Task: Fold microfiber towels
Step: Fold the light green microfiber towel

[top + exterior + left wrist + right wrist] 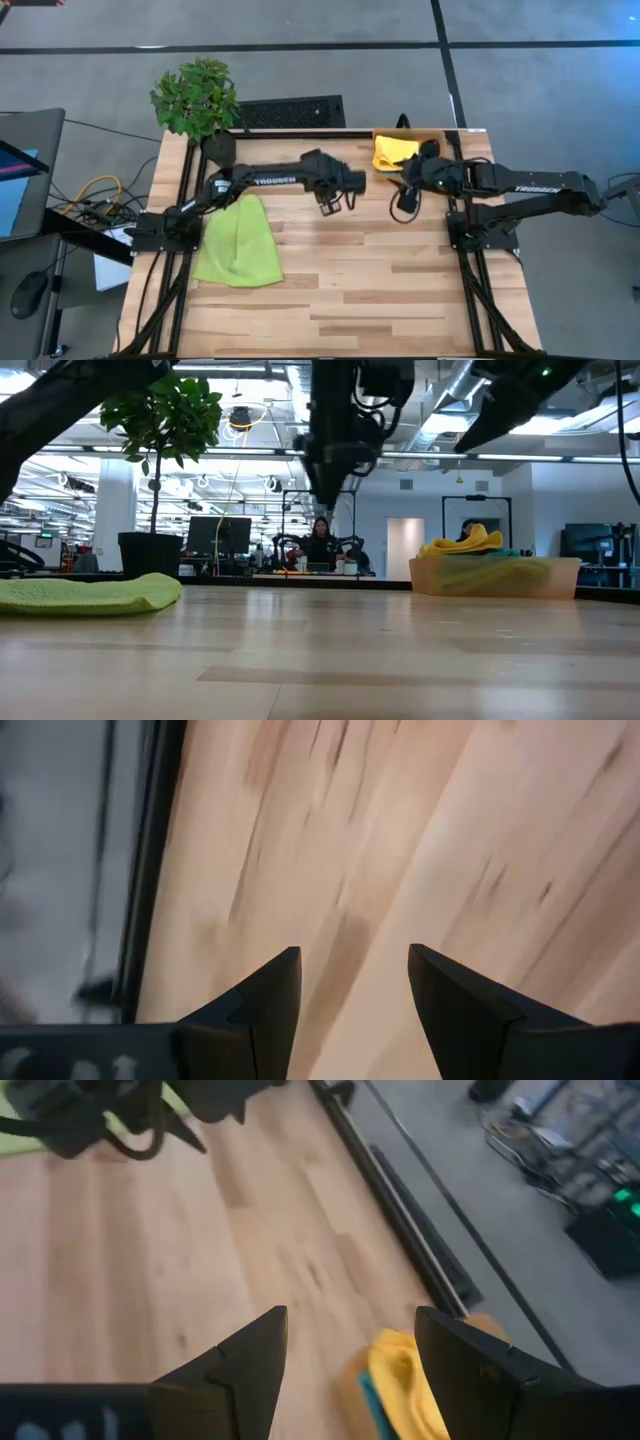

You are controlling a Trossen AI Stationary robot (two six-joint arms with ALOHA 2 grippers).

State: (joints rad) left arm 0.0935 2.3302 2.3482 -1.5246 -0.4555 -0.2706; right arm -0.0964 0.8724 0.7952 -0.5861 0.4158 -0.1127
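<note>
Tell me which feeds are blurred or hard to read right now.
Left wrist view: wood table streaked by motion blur. Right wrist view: soft, yellow towel smeared. Low view: arms dark against bright ceiling lights, green towel readable. High view: evenly lit, sharp.

Bare table (380, 290) runs open from centre toward six o'clock. A lime-green towel (238, 242) blocks nine o'clock; the orange tray (495, 576) heaped with yellow towel (392, 152) fills one o'clock.
</note>
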